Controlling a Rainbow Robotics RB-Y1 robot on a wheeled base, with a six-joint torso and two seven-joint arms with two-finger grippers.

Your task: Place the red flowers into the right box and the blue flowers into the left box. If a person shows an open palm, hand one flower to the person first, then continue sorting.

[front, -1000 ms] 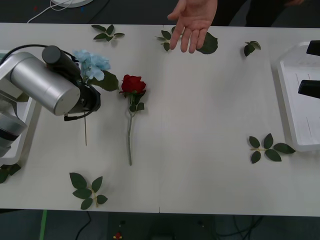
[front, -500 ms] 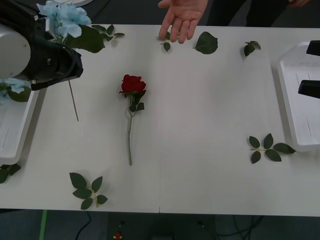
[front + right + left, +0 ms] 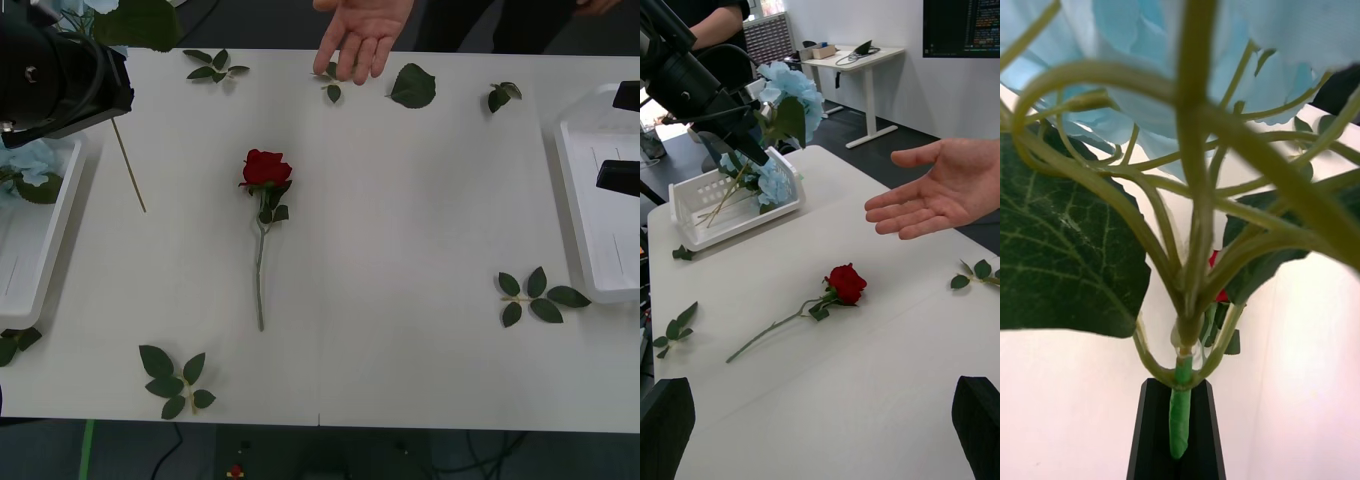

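A blue flower (image 3: 790, 94) was held up by its stem in the left pincer (image 3: 1178, 420), clamped tight, near the left box (image 3: 734, 214), likely because an open hand (image 3: 362, 35) was waiting across the bench (image 3: 400, 250) for it.

One red rose (image 3: 265, 168) lies flat on the counter (image 3: 400, 250), well apart from both trays, bloom toward the far edge. Left box (image 3: 30, 250) holds a pale-blue hydrangea (image 3: 775, 184). A second blue hydrangea (image 3: 794, 94) hangs above that box, stem clamped in the left pincer (image 3: 1178, 420). Right box (image 3: 600, 200) is white, shallow.
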